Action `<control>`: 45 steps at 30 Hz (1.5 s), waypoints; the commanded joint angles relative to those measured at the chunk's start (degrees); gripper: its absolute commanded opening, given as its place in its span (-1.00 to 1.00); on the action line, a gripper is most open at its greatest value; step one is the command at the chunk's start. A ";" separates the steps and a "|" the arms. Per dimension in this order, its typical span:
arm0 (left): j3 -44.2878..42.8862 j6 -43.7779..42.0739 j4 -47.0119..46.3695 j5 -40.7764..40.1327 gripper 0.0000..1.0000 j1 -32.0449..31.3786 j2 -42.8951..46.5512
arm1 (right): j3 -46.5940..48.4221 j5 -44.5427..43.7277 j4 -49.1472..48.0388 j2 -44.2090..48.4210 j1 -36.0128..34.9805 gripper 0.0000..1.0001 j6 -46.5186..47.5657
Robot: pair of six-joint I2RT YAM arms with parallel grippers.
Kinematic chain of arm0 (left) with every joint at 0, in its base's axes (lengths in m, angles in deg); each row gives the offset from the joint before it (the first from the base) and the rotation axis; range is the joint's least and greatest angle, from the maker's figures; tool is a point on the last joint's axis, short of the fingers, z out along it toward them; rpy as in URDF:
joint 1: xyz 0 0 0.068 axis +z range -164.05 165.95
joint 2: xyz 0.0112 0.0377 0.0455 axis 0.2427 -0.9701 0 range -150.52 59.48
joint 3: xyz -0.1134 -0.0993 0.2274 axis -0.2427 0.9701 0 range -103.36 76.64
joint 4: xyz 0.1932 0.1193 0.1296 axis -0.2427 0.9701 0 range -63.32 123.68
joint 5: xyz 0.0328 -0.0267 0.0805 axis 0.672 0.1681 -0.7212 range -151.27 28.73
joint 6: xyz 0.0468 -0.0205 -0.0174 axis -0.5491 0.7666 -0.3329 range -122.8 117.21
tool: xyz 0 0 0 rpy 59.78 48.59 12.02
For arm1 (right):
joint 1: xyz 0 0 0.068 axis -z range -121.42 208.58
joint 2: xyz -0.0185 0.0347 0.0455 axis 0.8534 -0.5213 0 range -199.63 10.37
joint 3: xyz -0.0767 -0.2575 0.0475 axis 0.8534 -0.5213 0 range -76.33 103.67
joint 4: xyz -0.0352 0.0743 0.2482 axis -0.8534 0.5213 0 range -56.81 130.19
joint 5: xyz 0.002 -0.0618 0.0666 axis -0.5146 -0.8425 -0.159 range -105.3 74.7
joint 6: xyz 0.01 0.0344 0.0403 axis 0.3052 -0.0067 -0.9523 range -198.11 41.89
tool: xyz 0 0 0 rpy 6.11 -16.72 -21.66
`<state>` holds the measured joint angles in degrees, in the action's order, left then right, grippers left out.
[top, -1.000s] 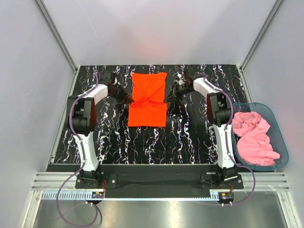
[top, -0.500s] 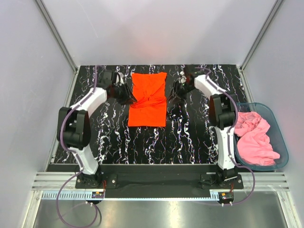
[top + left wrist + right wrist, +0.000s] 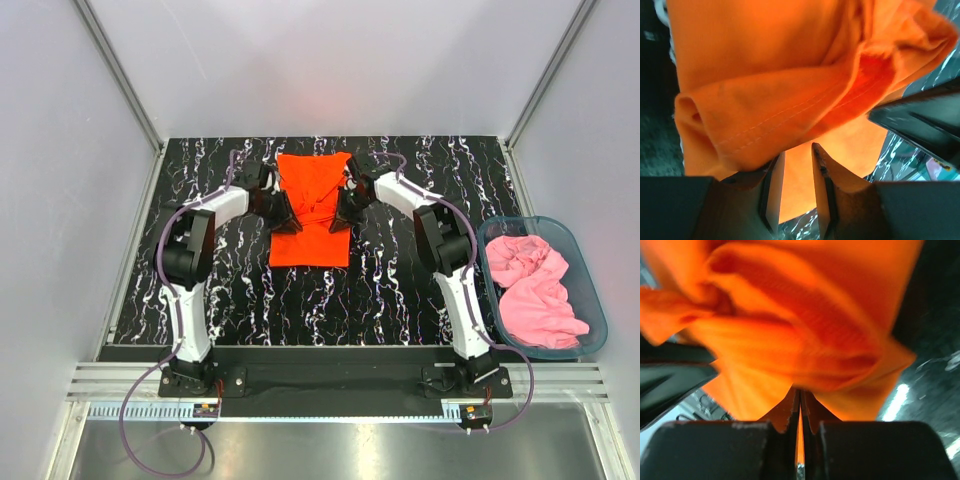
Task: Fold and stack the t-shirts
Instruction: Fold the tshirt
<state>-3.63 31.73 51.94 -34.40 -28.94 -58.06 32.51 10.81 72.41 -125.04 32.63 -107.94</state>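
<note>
Black marbled surface [image 3: 400, 290] carries the orange-red t-shirt [image 3: 312, 240], narrowed to a long strip but not yet folded short. The left tool [image 3: 283, 210] and right tool [image 3: 338, 208] sit at its side edges, mid-length, where cloth bunches. The right tool is pressed together on a hem. The left tool's fingers are narrowly parted, and I cannot tell whether they grip. The pink t-shirt [image 3: 535, 290] lies crumpled in a bin [image 3: 590, 345] well right of the orange one, so its folding and the stacking remain.

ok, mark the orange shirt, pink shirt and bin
orange shirt [image 3: 310, 245], top view, flat lower half
pink shirt [image 3: 535, 300], top view, middle of the heap
bin [image 3: 528, 219], top view, far rim
</note>
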 commanded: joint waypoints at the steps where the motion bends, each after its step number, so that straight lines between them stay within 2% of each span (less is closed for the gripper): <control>1: -5.33 -1.03 -1.88 -1.12 -0.35 0.30 -0.49 | 3.48 -4.13 -2.92 -1.34 0.55 -0.88 -0.94; 6: -8.93 -2.52 -0.47 -3.31 -0.32 0.66 -2.34 | 6.56 -6.68 -3.27 -2.31 0.56 -0.85 -0.76; 9: -14.81 -4.02 1.98 -4.63 -0.30 0.66 -5.59 | 10.51 -7.91 -3.19 -3.54 1.34 -0.82 -1.64; 12: -25.44 -4.99 7.17 -7.08 -0.32 1.01 -8.59 | 17.53 -9.32 -2.84 -6.52 2.48 -0.80 -2.69; 13: -27.55 -5.25 7.35 -7.97 -0.30 0.75 -7.80 | 20.42 -9.23 -1.10 -9.23 2.84 -0.80 -3.30; 15: -27.57 -5.87 7.61 -9.90 -0.23 0.31 -3.24 | 31.92 -8.88 2.16 -12.75 3.45 -0.79 -3.66; 17: -23.64 -6.13 7.88 -9.74 -0.12 0.22 2.62 | 40.62 -7.39 5.86 -15.84 3.54 -0.75 -3.84; 18: -21.35 -5.96 7.88 -9.56 -0.08 0.30 4.66 | 41.36 -6.87 6.47 -15.76 3.54 -0.74 -4.01; 22: -7.38 -5.61 6.66 -7.81 -0.08 0.22 12.75 | 36.37 -4.23 6.31 -9.71 3.46 -0.70 -5.33; 24: -1.68 -5.96 5.51 -5.79 -0.21 0.22 14.00 | 31.02 -3.09 5.87 -6.11 2.84 -0.65 -4.46; 29: 3.80 -6.40 1.38 -1.66 -0.30 0.13 12.43 | 17.31 0.44 4.82 0.49 2.05 -0.60 -0.50; 34: 1.88 -6.13 -2.14 -0.94 -0.38 0.39 6.36 | 3.51 5.08 -4.50 5.77 2.05 -0.58 -2.34; 38: -3.13 -7.01 -2.32 -2.35 -0.39 1.53 1.79 | 1.12 6.68 -6.00 5.16 2.14 -0.59 -3.22; 45: -15.07 -4.73 -2.40 0.54 -0.39 5.40 -7.08 | 1.55 6.32 -6.09 4.20 2.93 -0.58 -2.96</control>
<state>-12.81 26.26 52.59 -36.37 -25.31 -62.84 32.94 15.72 68.81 -122.90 34.99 -110.98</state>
